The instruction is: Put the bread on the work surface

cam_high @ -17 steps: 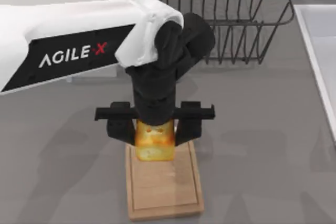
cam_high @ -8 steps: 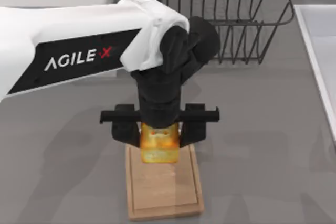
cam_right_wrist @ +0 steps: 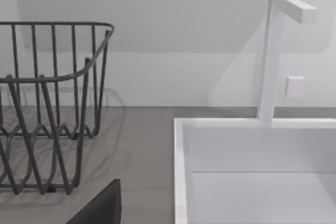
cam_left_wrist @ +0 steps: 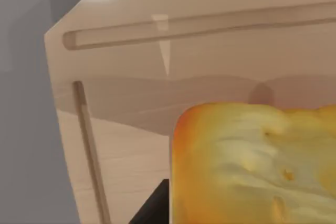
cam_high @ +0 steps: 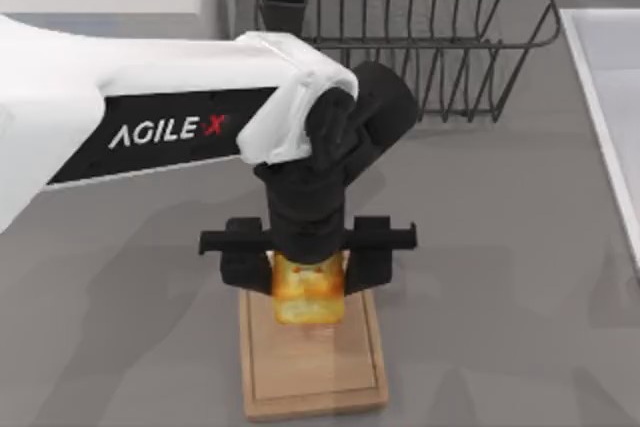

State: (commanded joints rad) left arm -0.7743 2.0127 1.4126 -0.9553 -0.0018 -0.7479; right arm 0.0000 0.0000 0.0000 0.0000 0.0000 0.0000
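The bread [cam_high: 308, 295], a golden-yellow chunk with orange-brown patches, hangs over the far end of the work surface [cam_high: 312, 372], a light-wood board with a grooved border. My left gripper [cam_high: 308, 282] reaches in from the left and points down, shut on the bread with a black finger on each side. In the left wrist view the bread [cam_left_wrist: 252, 166] sits close above the board [cam_left_wrist: 121, 145], whose groove runs along its edge. Whether the bread touches the board I cannot tell. A dark edge of my right gripper [cam_right_wrist: 100, 208] shows in the right wrist view, parked by the sink.
A black wire dish rack [cam_high: 430, 37] stands at the back of the grey countertop. A white sink [cam_high: 610, 97] lies along the right edge, with a white faucet [cam_right_wrist: 273, 56] behind it. Bare countertop flanks the board on both sides.
My left arm has carried the bread a little to the right and toward the front, farther over the board. The gripper stays shut on it.
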